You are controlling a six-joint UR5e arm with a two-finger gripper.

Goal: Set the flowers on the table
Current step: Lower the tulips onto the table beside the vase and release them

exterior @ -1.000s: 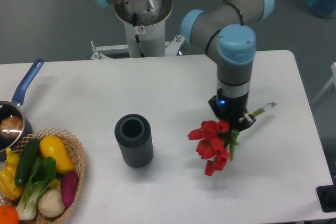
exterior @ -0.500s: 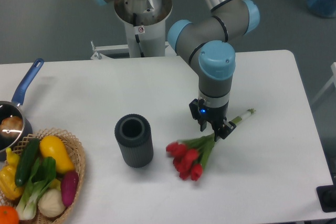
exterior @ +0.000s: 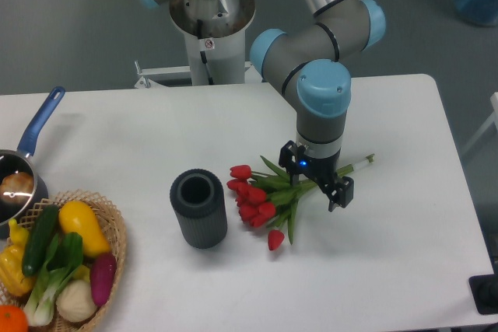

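Observation:
The flowers (exterior: 253, 198), a bunch of red tulips with green stems, lie flat on the white table (exterior: 389, 262) just right of the dark cylinder (exterior: 199, 208). Their heads point left and are fanned out, and the stem ends stick out to the right. My gripper (exterior: 315, 175) points down over the stems with its fingers (exterior: 340, 193) spread. It is open, and the stems lie loose below the fingers.
A wicker basket (exterior: 115, 232) of vegetables stands at the front left. A blue-handled pan (exterior: 17, 179) is at the left edge. The robot base (exterior: 210, 25) stands behind the table's far edge.
The gripper lowered the hanging bunch towards the cylinder and spread its fingers. The tulips went from dangling to lying fanned out on the table.

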